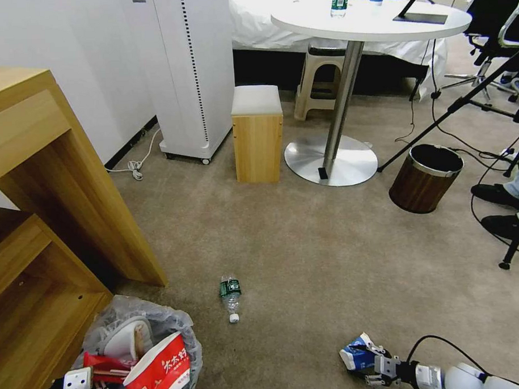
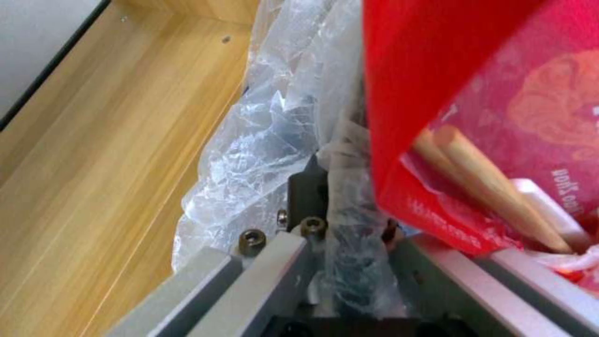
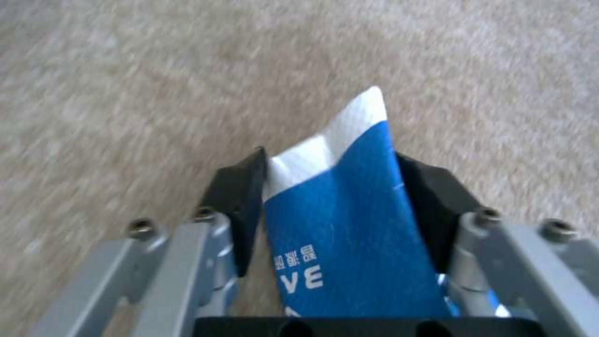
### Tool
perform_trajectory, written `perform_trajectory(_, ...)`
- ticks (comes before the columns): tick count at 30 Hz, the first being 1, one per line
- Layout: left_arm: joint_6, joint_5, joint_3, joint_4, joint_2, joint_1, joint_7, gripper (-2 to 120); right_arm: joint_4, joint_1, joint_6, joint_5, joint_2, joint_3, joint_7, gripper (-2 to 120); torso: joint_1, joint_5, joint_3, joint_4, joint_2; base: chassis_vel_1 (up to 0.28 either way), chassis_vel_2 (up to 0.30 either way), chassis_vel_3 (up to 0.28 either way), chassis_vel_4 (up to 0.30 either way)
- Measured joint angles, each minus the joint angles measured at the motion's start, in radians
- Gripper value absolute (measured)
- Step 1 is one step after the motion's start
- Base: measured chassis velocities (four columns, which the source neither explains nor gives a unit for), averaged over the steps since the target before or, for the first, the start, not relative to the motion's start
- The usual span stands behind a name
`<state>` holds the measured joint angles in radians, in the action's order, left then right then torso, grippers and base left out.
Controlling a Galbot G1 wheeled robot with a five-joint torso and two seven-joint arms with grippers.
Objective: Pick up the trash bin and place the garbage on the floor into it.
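Your beige carpet [image 1: 306, 244] is the landmark. At its near-left edge sits the bag-lined trash bin [image 1: 173, 325], already holding a white slipper [image 1: 128, 338] and red-white paper bowl [image 1: 160, 371]; your left claw [image 2: 340, 220] is clenched on its rim. Your right claw [image 3: 337, 196] grasps the blue-white carton [image 3: 349, 234] near-right. The green-label bottle [image 1: 231, 295] lies between.

Right gripper [image 3: 331, 187] low at the robot's right front, its black pads pressed against both sides of the blue-white carton [image 3: 349, 224], arm stretched in from the right edge. Left gripper [image 2: 337, 206] sits low at the left front, jaws pinched onto the trash bin [image 1: 162, 325] rim with its crinkled liner between them.
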<state>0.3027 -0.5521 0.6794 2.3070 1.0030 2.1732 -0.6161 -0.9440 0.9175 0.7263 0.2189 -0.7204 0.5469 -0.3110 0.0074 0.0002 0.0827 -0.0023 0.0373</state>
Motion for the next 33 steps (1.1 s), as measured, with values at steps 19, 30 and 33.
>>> perform_trajectory(19, -0.005, 0.011, -0.001, 0.008, 0.003, 0.002, -0.007, 0, -0.103, -0.023, -0.020, 0.089, 0.024, 0.003, 0.012, 0, 0.000, 0.0001, 0.000, 0.0000, 0.000, 0.000, 0.000, 0.000, 0.000)
perform_trajectory(30, 0.005, -0.004, 0.020, 0.043, -0.004, 0.023, -0.017, 0, -0.326, -0.075, -0.020, 0.233, 0.078, -0.047, -0.023, 0, 0.000, -0.0001, 0.000, -0.0005, 0.000, 0.000, 0.000, 0.000, 0.000)
perform_trajectory(33, 0.005, -0.024, 0.032, 0.054, -0.010, 0.030, -0.027, 0, -0.446, -0.184, -0.017, 0.336, 0.067, -0.047, -0.054, 0, 0.000, -0.0003, 0.000, 0.0000, 0.000, 0.000, 0.000, 0.000, 0.000)
